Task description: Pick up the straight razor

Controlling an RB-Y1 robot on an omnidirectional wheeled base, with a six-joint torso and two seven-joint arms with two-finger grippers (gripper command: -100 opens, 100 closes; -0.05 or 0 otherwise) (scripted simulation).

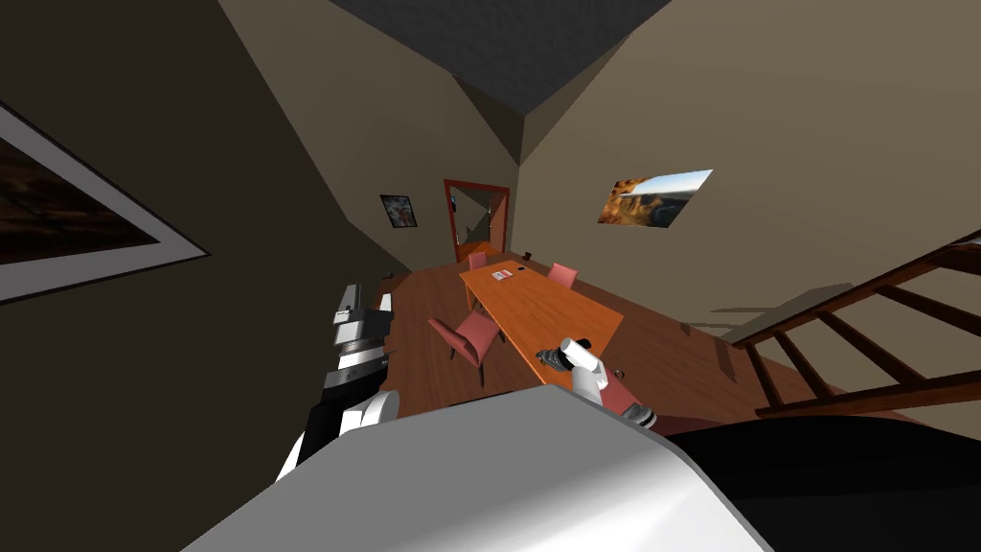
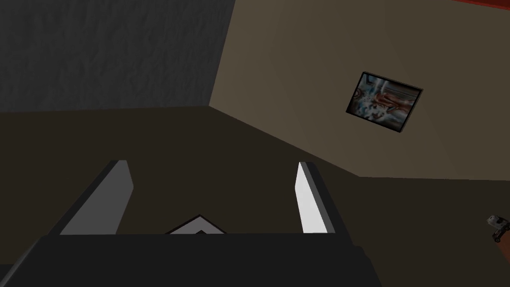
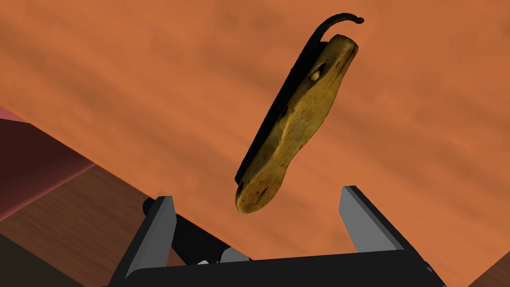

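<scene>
Heads up before you commit. The biggest risk I see is the straight razor (image 3: 294, 119) getting shoved instead of grabbed. It looks flat on the orange counter (image 3: 124, 74), low and slim, so if those thin fingers (image 3: 162, 219) come down short of its sides they'll probably skid it along the wood. The counter edge is right next to the right hand (image 3: 256, 194), with the floor (image 3: 89, 209) and a reddish chair (image 3: 30, 164) below. A nudge toward that edge could send it over.

Second worry: the razor sits at a slant to the line between the fingers. Close on just the rounded near tip and it'll likely pivot or squirt out.

Where things are: the right hand is spread wide and holding nothing. The razor's yellow-brown handle end sits about between the two fingertips and a touch beyond them. The rest runs away from the hand, leaning toward one finger, with the dark blade along one side and a curled tail at the far end. In the head view the arm is at lower centre of the frame, over the near end of the counter.

Your left hand (image 2: 211, 163) is at centre-left of that frame, also wide and empty.
</scene>
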